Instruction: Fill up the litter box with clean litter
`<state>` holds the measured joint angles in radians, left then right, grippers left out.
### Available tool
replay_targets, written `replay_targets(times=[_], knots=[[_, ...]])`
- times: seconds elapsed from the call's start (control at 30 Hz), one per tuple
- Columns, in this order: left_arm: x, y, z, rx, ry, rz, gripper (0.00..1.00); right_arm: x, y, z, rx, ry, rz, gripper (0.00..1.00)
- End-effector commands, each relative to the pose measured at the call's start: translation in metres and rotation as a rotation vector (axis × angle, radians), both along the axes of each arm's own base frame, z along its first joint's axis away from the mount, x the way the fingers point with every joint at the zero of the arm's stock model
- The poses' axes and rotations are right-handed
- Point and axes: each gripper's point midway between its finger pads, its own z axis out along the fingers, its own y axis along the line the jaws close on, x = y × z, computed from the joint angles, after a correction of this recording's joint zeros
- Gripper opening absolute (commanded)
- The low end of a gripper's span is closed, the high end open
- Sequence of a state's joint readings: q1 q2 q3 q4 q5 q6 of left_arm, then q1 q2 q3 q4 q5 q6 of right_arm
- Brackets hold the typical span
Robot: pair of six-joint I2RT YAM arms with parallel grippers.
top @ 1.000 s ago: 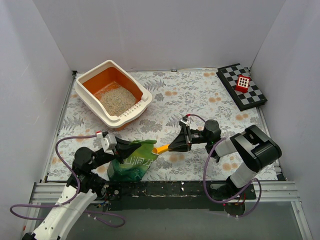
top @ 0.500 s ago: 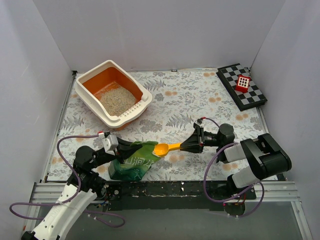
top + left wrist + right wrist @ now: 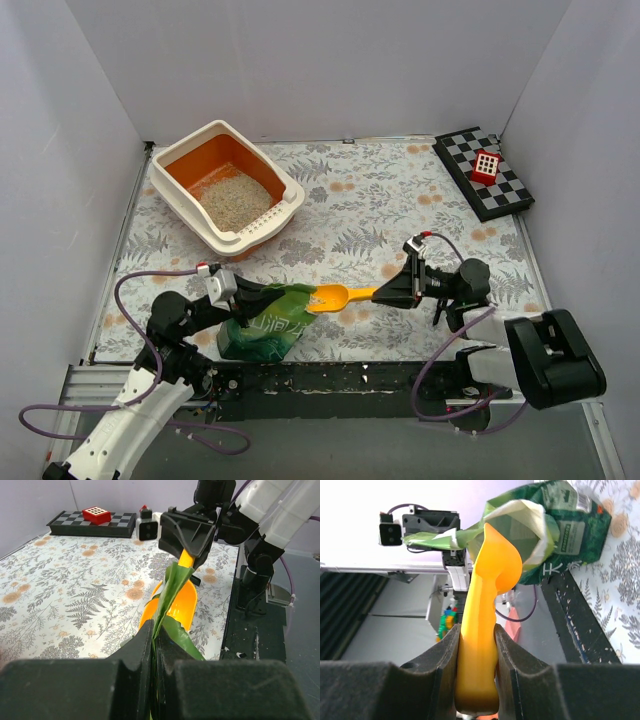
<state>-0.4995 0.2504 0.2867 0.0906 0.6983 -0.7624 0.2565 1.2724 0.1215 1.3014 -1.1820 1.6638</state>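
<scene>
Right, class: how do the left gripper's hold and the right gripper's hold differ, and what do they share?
The left gripper pinches the thin edge of the green bag; the right gripper clamps the thick handle of the yellow scoop. The bag stands on the table; the scoop is carried by its handle, bowl at the bag's mouth. Both grippers are shut on something.

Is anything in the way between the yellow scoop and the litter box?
Nothing visible does. The right gripper holds the scoop at the mouth of the green bag, which the left gripper pinches. Only bare flowered mat lies between the scoop and the litter box; its near rim is the one thing to clear.
</scene>
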Motion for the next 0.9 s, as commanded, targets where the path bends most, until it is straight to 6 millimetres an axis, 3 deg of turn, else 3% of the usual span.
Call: replay_targets(times=[0.0,0.17,0.5,0.87], knots=[[0.002,0.003,0.006,-0.012,-0.031,0.026,0.0,-0.007,-0.004,0.014,0.008,-0.281,0.005,0.01],[0.002,0.006,0.012,-0.03,-0.055,0.047,0.0,0.009,-0.008,0.006,-0.12,-0.316,-0.05,0.01],[0.002,0.009,0.016,-0.039,-0.066,0.064,0.0,0.011,-0.014,0.017,-0.114,-0.311,-0.08,0.01],[0.002,0.011,0.018,-0.044,-0.078,0.08,0.0,0.046,-0.014,0.056,-0.076,-0.335,-0.17,0.01]])
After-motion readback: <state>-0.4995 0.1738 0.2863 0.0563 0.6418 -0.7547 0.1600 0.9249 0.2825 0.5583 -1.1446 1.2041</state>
